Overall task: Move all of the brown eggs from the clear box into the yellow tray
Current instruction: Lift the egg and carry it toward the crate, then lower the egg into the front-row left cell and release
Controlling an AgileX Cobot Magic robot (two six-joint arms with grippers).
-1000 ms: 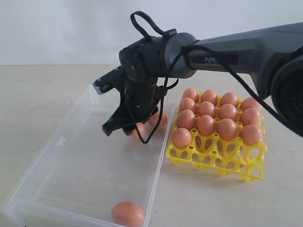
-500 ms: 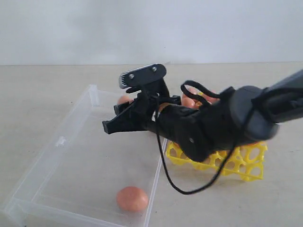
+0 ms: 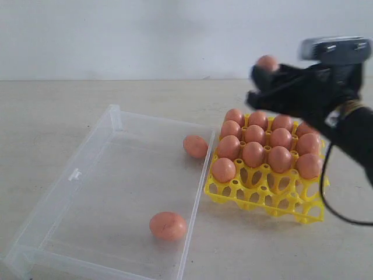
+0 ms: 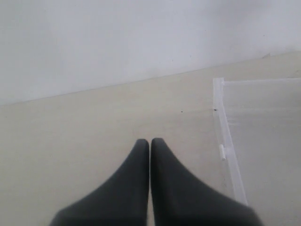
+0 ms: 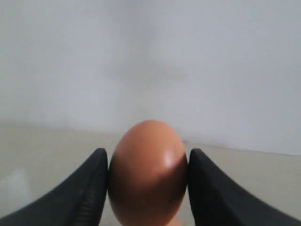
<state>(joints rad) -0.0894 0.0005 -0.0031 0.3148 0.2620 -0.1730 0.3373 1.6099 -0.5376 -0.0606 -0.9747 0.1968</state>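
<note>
**Clear plastic box held two eggs; a third was pinched in the right hand**

Clear, thin-walled plastic made up the clear box [image 3: 93, 153], a shallow rectangle lying on the pale, matt table [image 3: 64, 99] towards the left. A small clasp tab [image 3: 74, 174] sat on its left rim. In the left wrist view the left hand [image 4: 150, 141] hung over bare table just beside the box's rim [image 4: 225, 136], its two smooth black fingers pressed together with nothing between them.

Inside the box lay two brown eggs, well apart. The near egg [image 3: 168, 226] was rolling back near the right wall. The far egg [image 3: 196, 146] lay against the right wall, close to the tray. Both were smooth, oval and reddish-brown.

Right of the box, just beside its wall, stood the yellow tray [image 3: 291, 201], a bright plastic lattice of cups with raised peaks. Thirteen eggs filled its three back rows and the front-left cup [image 3: 223, 170]. The other three front cups showed only open yellow lattice.

Above the tray's back edge, the right hand [image 3: 262, 74] was blurred in the exterior view. It pinched the held egg [image 3: 267, 62] between its dark fingers. The right wrist view showed that egg [image 5: 147, 174] upright, gripped on both sides, faintly speckled, against a plain white wall [image 5: 211, 56]. A black cable [image 3: 326, 192] looped down from the arm beside the tray's right edge.
</note>
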